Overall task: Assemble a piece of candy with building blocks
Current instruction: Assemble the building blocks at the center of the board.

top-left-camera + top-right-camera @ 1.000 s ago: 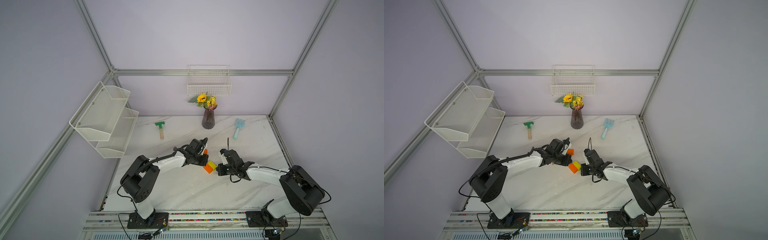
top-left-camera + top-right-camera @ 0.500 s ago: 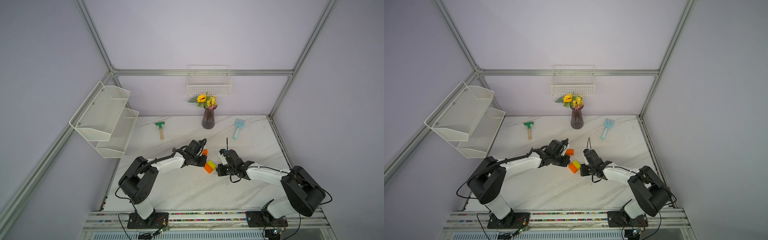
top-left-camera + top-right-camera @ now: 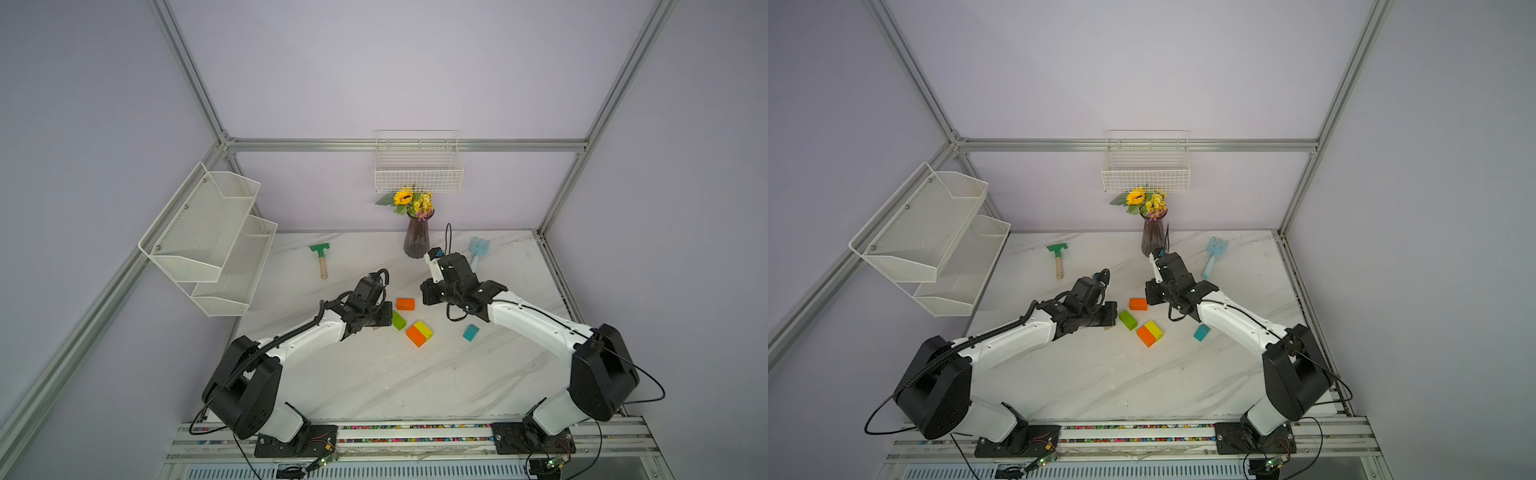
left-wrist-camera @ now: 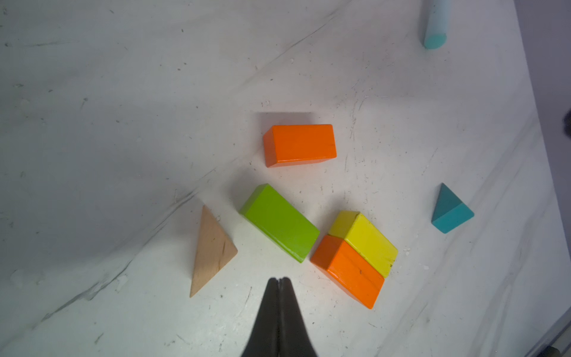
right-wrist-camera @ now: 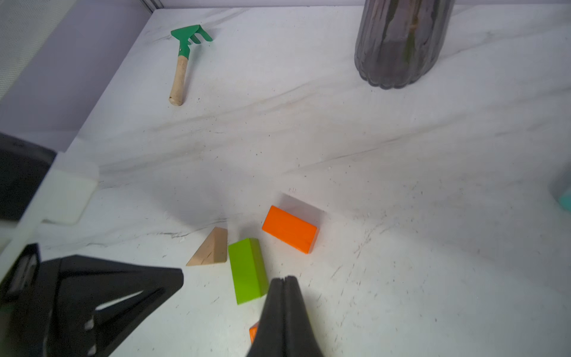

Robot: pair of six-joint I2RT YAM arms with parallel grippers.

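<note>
Left tool and right tool, both closed and empty, near loose building blocks.

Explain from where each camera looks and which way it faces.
Top views: high on the arms' base side, looking down at the table; left arm and right arm show whole.
Left wrist: on the left arm, looking down past the shut left pincer at the yellow block and teal triangle.
Right wrist: on the right arm, facing the vase and rake; shut right pincer, part of left arm show.
Shared: both wrist views show the green block, tan triangle, lone orange block.
</note>
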